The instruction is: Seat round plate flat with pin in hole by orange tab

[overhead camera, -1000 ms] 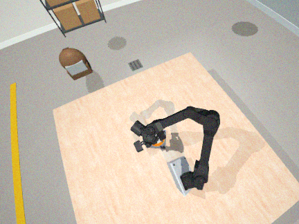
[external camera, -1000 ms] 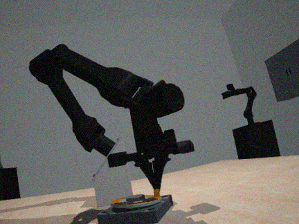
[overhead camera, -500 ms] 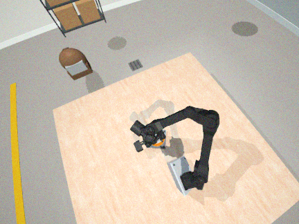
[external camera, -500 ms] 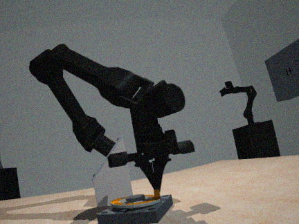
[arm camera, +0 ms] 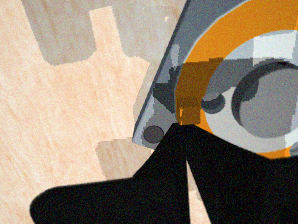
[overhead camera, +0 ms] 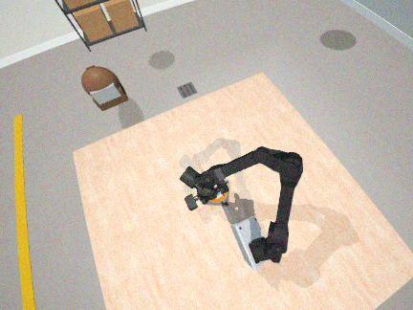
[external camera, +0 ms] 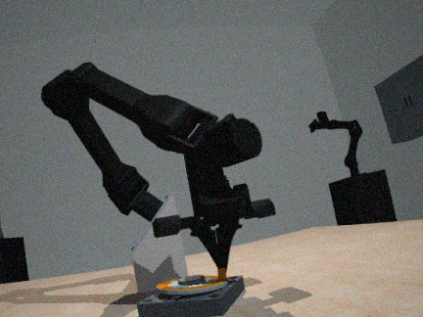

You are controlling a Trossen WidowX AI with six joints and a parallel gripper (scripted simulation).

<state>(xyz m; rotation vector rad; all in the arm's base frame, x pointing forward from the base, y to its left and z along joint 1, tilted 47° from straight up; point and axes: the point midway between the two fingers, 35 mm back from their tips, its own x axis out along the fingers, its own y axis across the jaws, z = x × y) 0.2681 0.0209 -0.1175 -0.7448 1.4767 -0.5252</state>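
- Orange and pale grey are shown by the round plate (external camera: 168,291) (arm camera: 225,122), the orange as a broad ring;
- orange is repeated on the tab (external camera: 222,274) (arm camera: 189,114), darkened by shadow in the wrist view;
- dark blue-grey is borne by the base (external camera: 186,307) (arm camera: 165,112);
- black is worn by the arm (overhead camera: 285,201) (external camera: 95,139) and gripper (overhead camera: 220,192) (external camera: 222,266) (arm camera: 180,129);
- the pale peach table top (overhead camera: 158,239) (external camera: 343,254) (arm camera: 50,115) is streaked with faint wood grain;
- the floor (overhead camera: 53,191) is coloured grey, crossed by a yellow stripe (overhead camera: 21,215).

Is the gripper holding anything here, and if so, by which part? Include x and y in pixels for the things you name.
Nothing is held: the gripper (external camera: 221,268) (arm camera: 180,129) is shut, its closed tips at the orange tab (external camera: 222,275) (arm camera: 189,114).
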